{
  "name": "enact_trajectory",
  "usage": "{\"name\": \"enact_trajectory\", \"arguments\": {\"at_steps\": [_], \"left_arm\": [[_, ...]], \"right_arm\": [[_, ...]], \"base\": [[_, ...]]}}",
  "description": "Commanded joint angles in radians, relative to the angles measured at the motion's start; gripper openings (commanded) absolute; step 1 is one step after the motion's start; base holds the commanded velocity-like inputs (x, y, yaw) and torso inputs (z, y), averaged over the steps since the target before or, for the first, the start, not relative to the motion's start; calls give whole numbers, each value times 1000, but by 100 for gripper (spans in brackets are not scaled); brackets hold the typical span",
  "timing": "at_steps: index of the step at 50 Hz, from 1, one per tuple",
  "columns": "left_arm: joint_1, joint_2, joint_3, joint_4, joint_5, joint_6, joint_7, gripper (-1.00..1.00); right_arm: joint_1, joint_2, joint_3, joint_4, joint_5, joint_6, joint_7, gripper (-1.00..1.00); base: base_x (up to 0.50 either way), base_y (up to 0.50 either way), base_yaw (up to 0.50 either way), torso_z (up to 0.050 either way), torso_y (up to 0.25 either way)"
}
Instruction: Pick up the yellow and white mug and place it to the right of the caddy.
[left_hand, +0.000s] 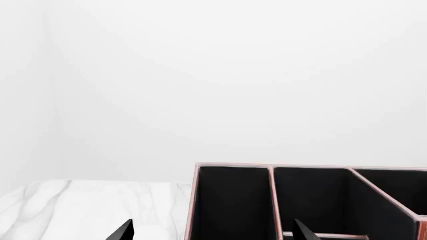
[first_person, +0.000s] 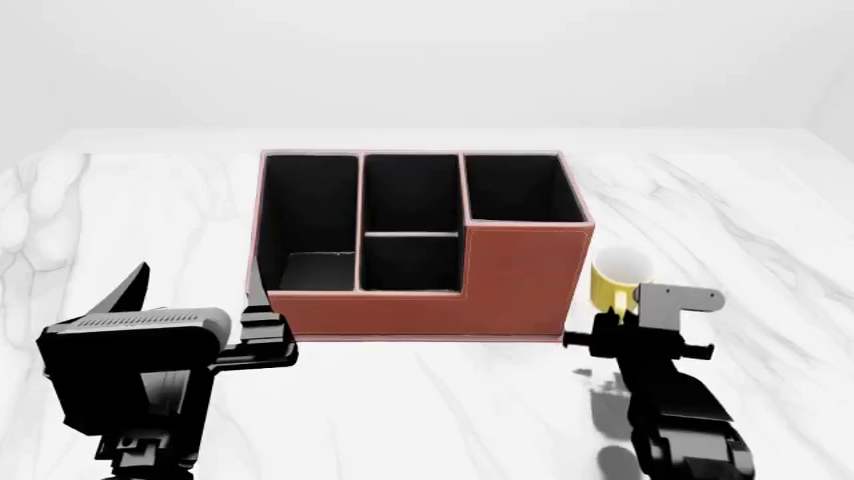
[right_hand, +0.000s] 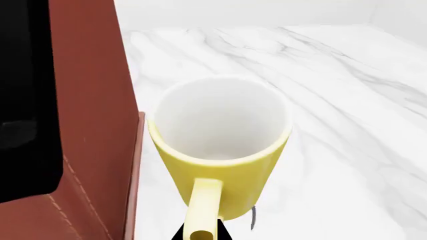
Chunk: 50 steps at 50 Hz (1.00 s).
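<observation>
The small cylindrical yellow and white mug (first_person: 618, 280), glossy yellow outside with a smooth white interior and rim, stands upright just ahead of the right pincer (first_person: 627, 330), close beside the right-hand wall of the caddy. In the right wrist view the mug (right_hand: 223, 150) fills the centre, its flat yellow loop handle pointing back toward the pincer, whose dark tips show only as a sliver below the handle. Whether its fingers are clamped on the handle or merely next to it cannot be told.

The caddy (first_person: 514, 275) is a large rectangular organizer in reddish-brown leather-like material with pale stitching along its edges, visible in the right wrist view on the wall (right_hand: 93, 100) just beside the mug. Its compartments are lined in matte black; the section nearest the right pincer rises taller, and the front steps down toward the left.

The left pincer (first_person: 194, 285) hangs by the caddy's front left corner with its two thin black fingers spread wide apart, holding nothing. The left wrist view shows the two pointed tips, with the caddy's black-lined compartments (left_hand: 307, 200) just beyond them.

Everything rests on a polished white marble tabletop (first_person: 747, 220) with soft grey veining.
</observation>
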<state>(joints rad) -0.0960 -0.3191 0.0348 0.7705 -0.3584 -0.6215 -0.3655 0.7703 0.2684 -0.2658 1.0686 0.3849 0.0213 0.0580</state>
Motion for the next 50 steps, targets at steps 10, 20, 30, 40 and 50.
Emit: {"name": "enact_trajectory", "arguments": {"at_steps": [10, 20, 30, 40, 50], "left_arm": [[0, -6, 0, 4, -9, 0, -9, 100], [-2, -9, 2, 4, -13, 1, -13, 100], [-2, -12, 3, 7, -18, 1, -16, 100], [1, -15, 1, 4, -21, 8, -18, 100], [1, -18, 2, 6, -26, 8, -22, 100]], "right_arm": [[85, -37, 7, 229, -45, -92, -52, -100], [83, -40, 27, 237, -68, -76, -57, -100], [84, -45, 53, 237, -99, -42, -63, -100], [83, -47, 83, 237, -124, -27, -69, -100], [-38, -12, 94, -109, -108, 134, -8, 100]], "base": [[0, 0, 0, 0, 1], [0, 0, 0, 0, 1], [0, 0, 0, 0, 0], [0, 0, 0, 0, 0], [0, 0, 0, 0, 0]]}}
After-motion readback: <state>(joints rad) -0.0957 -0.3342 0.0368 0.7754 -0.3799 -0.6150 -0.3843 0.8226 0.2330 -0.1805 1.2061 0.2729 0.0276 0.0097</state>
